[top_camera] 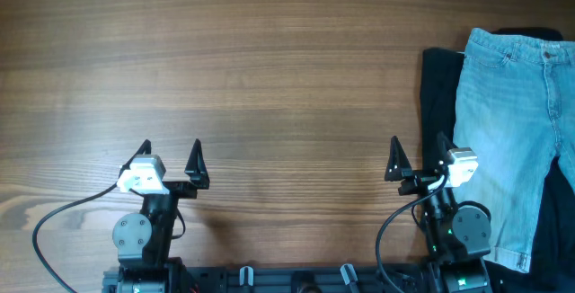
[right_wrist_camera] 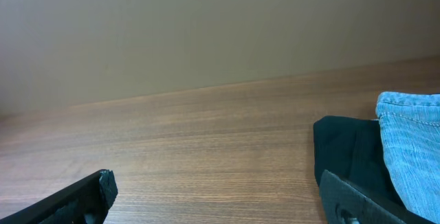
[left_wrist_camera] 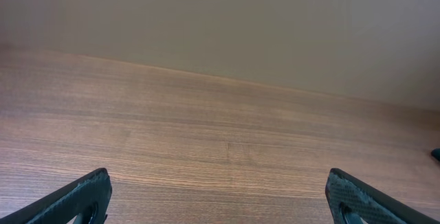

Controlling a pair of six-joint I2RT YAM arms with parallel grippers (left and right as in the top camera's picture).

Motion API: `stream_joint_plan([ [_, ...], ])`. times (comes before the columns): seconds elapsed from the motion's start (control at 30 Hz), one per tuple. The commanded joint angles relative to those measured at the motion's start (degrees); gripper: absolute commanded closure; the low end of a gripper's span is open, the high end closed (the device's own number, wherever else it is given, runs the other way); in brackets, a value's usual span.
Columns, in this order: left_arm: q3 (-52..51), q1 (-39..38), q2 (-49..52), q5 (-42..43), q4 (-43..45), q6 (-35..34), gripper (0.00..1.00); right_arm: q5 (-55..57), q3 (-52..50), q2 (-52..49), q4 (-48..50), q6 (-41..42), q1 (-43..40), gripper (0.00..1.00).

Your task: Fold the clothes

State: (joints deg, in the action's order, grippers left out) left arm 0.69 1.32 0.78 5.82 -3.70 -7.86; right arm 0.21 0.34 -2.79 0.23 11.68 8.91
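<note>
The light blue denim shorts [top_camera: 508, 140] lie flat at the table's right edge, on top of a black garment [top_camera: 437, 95]. They also show at the right edge of the right wrist view [right_wrist_camera: 412, 141]. My right gripper [top_camera: 420, 156] is open and empty, just left of the shorts near the front edge; its right finger sits over the black garment's edge. My left gripper [top_camera: 171, 155] is open and empty over bare wood at the front left, far from the shorts. In the left wrist view [left_wrist_camera: 218, 189] only wood shows between the fingers.
The black garment [right_wrist_camera: 347, 152] sticks out left of and beyond the shorts. The wooden table [top_camera: 252, 77] stretches bare across the left and middle. A plain wall stands behind the table's far edge [left_wrist_camera: 220, 18].
</note>
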Motion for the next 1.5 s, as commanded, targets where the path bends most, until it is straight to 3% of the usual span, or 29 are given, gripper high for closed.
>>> stream_joint_plan([
  [0.0, -0.37, 0.42, -0.39, -0.33, -0.22, -0.52, 0.0, -0.2, -0.04, -0.42, 0.17, 0.48, -0.11, 0.0],
  [0.33, -0.37, 0.42, -0.39, -0.35, 1.99, -0.02, 0.0, 0.07, -0.04, -0.42, 0.2, 0.48, -0.11, 0.0],
  [0.5, -0.37, 0.42, -0.26, -0.74, -0.42, 0.07, 0.0, -1.7, -0.04, -0.44, 1.4, 10.45, -0.11, 0.0],
  [0.6, -0.37, 0.42, 0.02, 2.27, 2.54, 0.04, 0.0, -1.7, -0.02, -0.44, 4.07, 15.93, -0.11, 0.0],
  [0.77, 0.52, 0.42, 0.07, 3.76, 7.34, -2.29, 0.0, -2.49, 4.31, -2.58, 6.21, 16.68, -0.11, 0.0],
  [0.97, 9.42, 0.42, 6.01, 5.49, 3.37, -11.3, 0.0, -11.45, 20.2, -21.33, -0.31, 13.79, -0.11, 0.0],
  [1.13, 27.71, 0.42, 23.08, 5.62, -11.08, -12.13, 0.0, -15.74, 47.56, -48.06, -23.91, 12.85, -0.11, 0.01],
  [1.27, 45.31, 0.42, 41.18, 10.21, -24.06, -12.09, 0.0, -15.72, 69.46, -64.5, -40.44, 3.26, -0.11, 0.0],
  [1.37, 55.1, 0.39, 52.17, 11.1, -31.39, -11.87, 0.0, -15.74, 75.78, -70.27, -42.27, 2.47, -0.22, 0.0],
  [1.47, 59.01, 0.42, 58.21, 11.67, -32.65, -12.11, 0.0, -11.21, 76.94, -73.53, -42.29, 1.62, -1.57, 0.0],
])
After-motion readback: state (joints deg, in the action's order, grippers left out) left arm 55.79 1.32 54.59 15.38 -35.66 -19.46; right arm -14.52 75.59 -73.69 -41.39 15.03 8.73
